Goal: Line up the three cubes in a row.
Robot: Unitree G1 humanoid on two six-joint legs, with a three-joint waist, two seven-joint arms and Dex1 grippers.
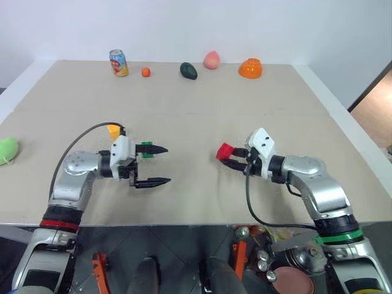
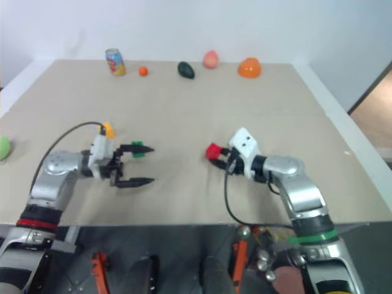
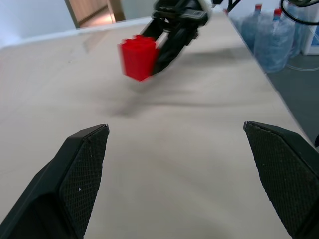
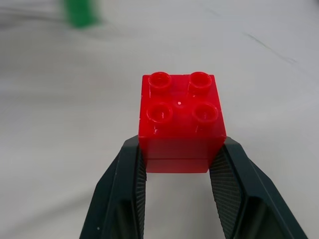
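Beige table (image 1: 196,122) under me, white wall behind, can & toys along the far edge. R gripper (image 1: 234,158) is clamped on the red cube (image 1: 225,150), held clear of the surface. L gripper (image 1: 153,165) spread wide, nothing in it, w/ the green cube (image 1: 146,149) just behind its upper finger and the yellow cube (image 1: 114,129) beyond my L wrist. Risk: grip sits low on the red cube, so it may tip out; the L fingers could also knock green out of line.

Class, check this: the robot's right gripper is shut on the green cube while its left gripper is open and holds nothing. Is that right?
Not quite. The right gripper is shut on the red cube, as the right wrist view shows. The left gripper is open and holds nothing, as stated.
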